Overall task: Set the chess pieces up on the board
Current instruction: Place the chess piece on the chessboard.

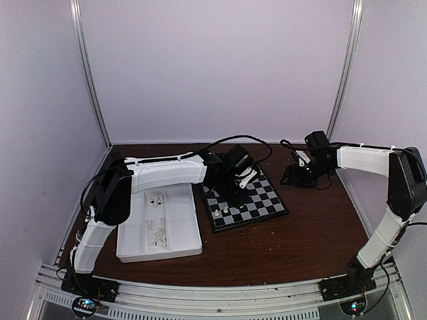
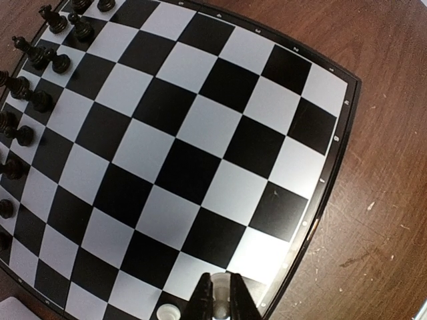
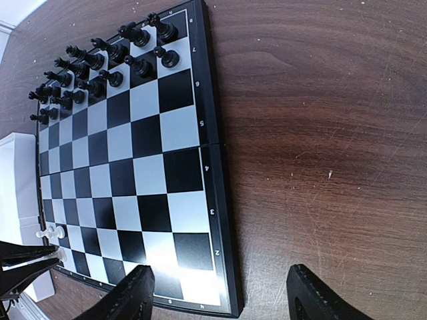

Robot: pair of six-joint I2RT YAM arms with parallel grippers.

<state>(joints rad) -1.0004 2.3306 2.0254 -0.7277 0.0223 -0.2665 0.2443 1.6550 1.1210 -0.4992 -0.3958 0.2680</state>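
The board (image 1: 257,200) lies mid-table, with black chessmen (image 3: 100,67) lined along its far rows. My left gripper (image 2: 220,280) hangs low over the board's near corner (image 2: 313,220), shut on a small white chess piece (image 2: 223,301). Another white piece (image 2: 168,312) stands on the square just beside it. In the top view the left gripper (image 1: 230,195) is over the board's left part, near two white pieces (image 1: 221,211). My right gripper (image 3: 220,273) is open with nothing between its fingers, above the board's edge and bare wood; in the top view the right gripper (image 1: 297,177) sits right of the board.
A white compartmented tray (image 1: 187,233) with several loose white pieces (image 1: 158,200) lies left of the board. Dark wooden tabletop (image 3: 320,133) stretches to the right of the board. Pale walls with metal posts close in the back and sides.
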